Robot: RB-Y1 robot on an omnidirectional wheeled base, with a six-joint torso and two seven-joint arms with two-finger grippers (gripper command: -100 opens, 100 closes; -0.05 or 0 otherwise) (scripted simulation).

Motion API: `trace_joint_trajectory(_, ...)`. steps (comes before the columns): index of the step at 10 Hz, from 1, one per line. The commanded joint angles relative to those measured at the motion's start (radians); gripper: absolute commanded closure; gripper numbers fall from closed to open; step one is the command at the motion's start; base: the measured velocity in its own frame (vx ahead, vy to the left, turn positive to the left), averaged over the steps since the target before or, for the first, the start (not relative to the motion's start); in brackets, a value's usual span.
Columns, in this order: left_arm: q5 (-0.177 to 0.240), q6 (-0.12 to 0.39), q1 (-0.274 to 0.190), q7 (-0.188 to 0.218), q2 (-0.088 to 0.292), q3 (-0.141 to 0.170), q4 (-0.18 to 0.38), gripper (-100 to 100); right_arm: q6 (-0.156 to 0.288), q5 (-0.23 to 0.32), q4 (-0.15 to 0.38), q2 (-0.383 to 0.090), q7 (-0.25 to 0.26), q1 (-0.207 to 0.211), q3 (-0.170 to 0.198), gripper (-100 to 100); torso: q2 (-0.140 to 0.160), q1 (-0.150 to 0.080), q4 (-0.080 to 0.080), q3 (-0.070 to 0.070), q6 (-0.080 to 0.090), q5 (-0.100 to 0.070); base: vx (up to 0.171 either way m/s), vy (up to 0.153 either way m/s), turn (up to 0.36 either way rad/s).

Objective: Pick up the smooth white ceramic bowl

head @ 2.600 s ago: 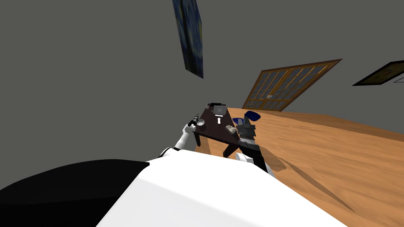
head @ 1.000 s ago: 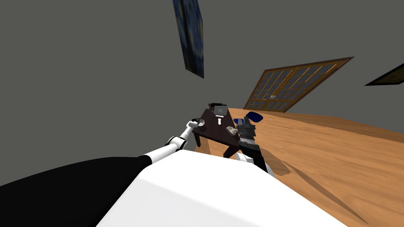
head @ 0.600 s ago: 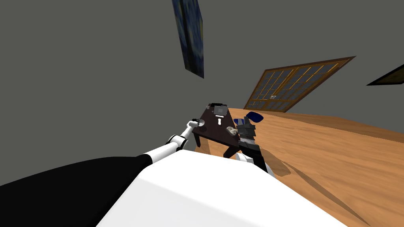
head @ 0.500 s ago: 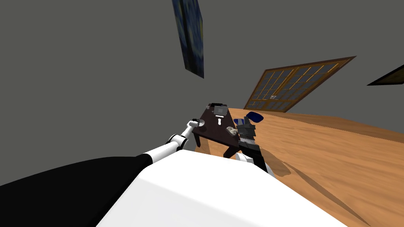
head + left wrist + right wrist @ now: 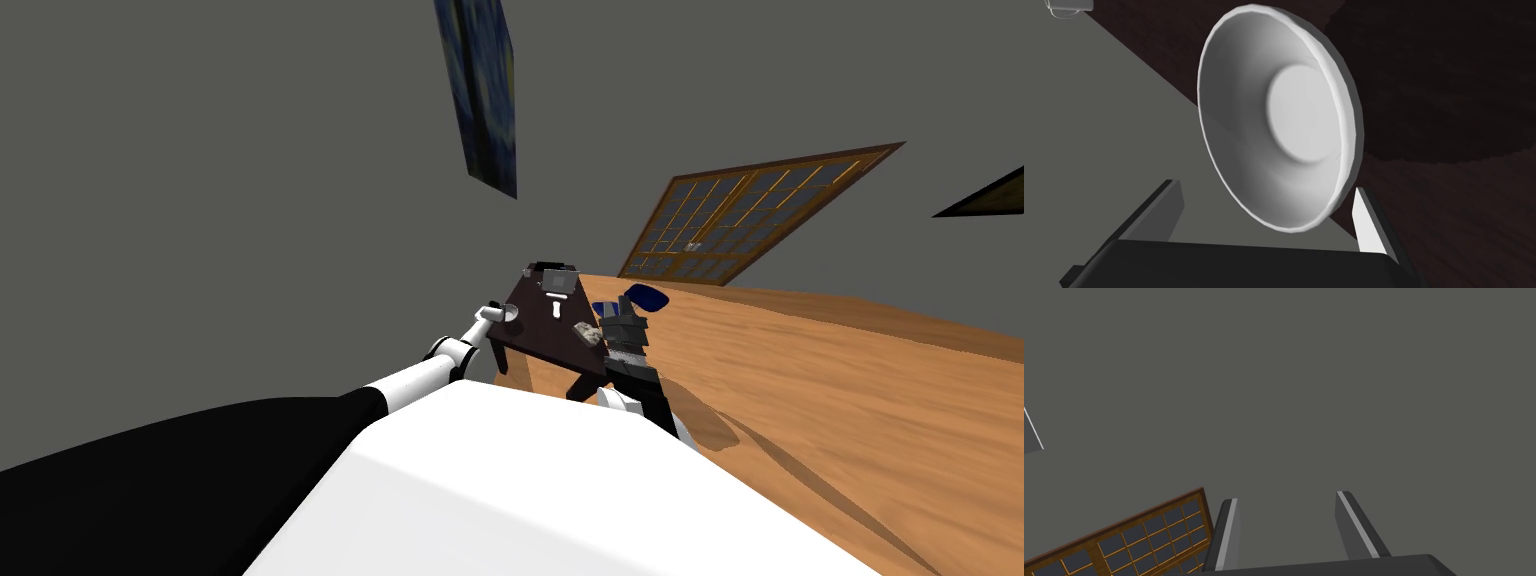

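On the dark table point(image 5: 545, 335), at its left edge, the left gripper point(image 5: 1265, 186) is open with 2 fingers either side of the white bowl point(image 5: 1279, 120); close evenly to avoid pushing it off, while the right gripper point(image 5: 1287, 496) hangs open.

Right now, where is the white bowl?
The white bowl sits at the near-left edge of the dark table in the head view, ahead of the open left gripper.
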Motion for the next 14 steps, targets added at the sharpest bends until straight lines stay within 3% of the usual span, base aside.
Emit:
trace_joint_trajectory(1,-0.001,0.029,-0.019,0.010,-0.004,0.007,0.040,-100,0.000,0.000,0.000,0.000,0.000,0.000,0.000,0,0.000,0.000,0.000,0.000,0.000,0.000,0.025,-0.007,-0.001)
trace_joint_trajectory(6,-0.001,0.108,-0.071,0.041,-0.016,0.036,0.182,-100,0.000,0.000,0.000,0.000,0.000,0.000,0.000,0,-0.003,-0.001,-0.001,-0.002,0.000,0.000,0.056,-0.016,-0.013)
trace_joint_trajectory(8,-0.001,0.096,-0.076,0.042,-0.019,0.036,0.207,-100,0.000,0.000,0.000,0.000,0.000,0.000,0.000,0,-0.003,0.000,-0.001,-0.002,0.000,0.000,0.039,-0.008,-0.007)
trace_joint_trajectory(9,-0.001,0.095,-0.076,0.042,-0.019,0.037,0.212,0,0.000,0.000,0.000,0.000,0.000,0.000,0.000,0,-0.001,0.000,0.000,-0.001,0.000,0.000,0.000,0.000,0.000)
trace_joint_trajectory(10,-0.003,0.067,-0.057,0.039,-0.023,0.038,0.221,-100,0.000,0.000,0.000,0.000,0.000,0.000,0.000,0,0.000,0.000,0.000,0.000,0.000,0.000,0.048,-0.003,-0.013)
trace_joint_trajectory(14,-0.005,0.063,-0.050,0.039,-0.024,0.038,0.220,-100,0.000,0.000,0.000,0.000,0.000,0.000,0.000,0,-0.001,0.000,0.000,0.000,0.000,0.000,0.036,-0.002,-0.004)
